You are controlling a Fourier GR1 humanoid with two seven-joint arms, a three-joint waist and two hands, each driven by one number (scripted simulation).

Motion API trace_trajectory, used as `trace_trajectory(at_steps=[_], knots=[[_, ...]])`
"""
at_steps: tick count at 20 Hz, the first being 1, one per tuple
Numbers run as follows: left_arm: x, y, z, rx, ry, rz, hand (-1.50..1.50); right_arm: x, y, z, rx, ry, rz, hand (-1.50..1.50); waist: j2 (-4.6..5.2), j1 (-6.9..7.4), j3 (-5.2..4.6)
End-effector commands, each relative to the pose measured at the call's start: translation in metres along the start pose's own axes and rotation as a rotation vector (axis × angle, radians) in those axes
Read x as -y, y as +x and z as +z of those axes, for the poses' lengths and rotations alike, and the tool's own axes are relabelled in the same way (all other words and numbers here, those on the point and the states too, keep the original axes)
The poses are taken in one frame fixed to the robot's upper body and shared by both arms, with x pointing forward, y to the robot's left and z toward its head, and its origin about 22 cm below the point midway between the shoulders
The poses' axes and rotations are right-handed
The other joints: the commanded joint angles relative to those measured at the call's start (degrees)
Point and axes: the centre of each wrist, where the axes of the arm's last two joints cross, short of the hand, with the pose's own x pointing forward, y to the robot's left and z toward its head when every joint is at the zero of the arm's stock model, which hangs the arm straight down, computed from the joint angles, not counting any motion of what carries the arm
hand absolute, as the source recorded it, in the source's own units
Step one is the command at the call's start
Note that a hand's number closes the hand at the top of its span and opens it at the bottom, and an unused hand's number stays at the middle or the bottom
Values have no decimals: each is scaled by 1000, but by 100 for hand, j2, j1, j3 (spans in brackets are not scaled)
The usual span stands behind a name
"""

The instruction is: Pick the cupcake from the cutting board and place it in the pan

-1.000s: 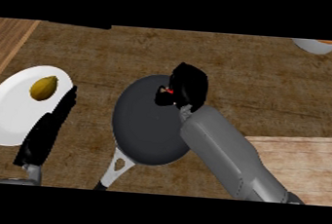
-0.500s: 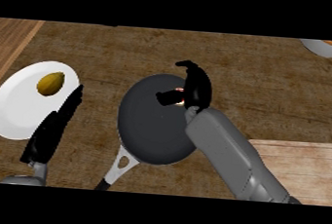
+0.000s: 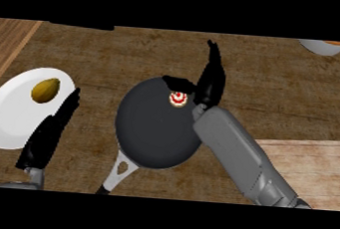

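Task looks basically done: cupcake sits inside the pan, up near the far rim, w/ white frosting and a red dot on top. It rests on the dark pan surface, not on the cutting board, which shows as a pale wooden slab at lower right, partly under the right forearm. What's left, by my read: just clear the arm away from the pan w/o nudging the cupcake.

Right robot hand is released. Fingers are straight and point up toward the far side of the counter, thumb stuck out left over the pan's rim. Nothing is in its grasp; cupcake lies just beside the thumb, and I can't tell whether they touch. Forearm slants in from lower right across the pan's right edge.

Left robot hand rests at lower left, fingers straight, lying over the edge of a white plate that carries a yellowish-brown fruit. Holding nothing.

Pan handle points toward the view's lower edge.
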Motion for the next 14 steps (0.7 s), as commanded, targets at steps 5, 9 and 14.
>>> trace_trajectory(at_steps=[5, 9, 14], knots=[[-5, -26, 25, -42, 49, 13, 0, 30, -42, -5, -52, -240, -151, -150, -89, -414, -3], [-7, -14, 13, -47, 65, 7, 0, 67, -72, 8, 21, -235, -151, -150, -117, -527, -7], [-15, -11, 27, -51, 76, 8, 0, 128, -109, 36, 46, -230, -98, -150, -133, -546, -9]])
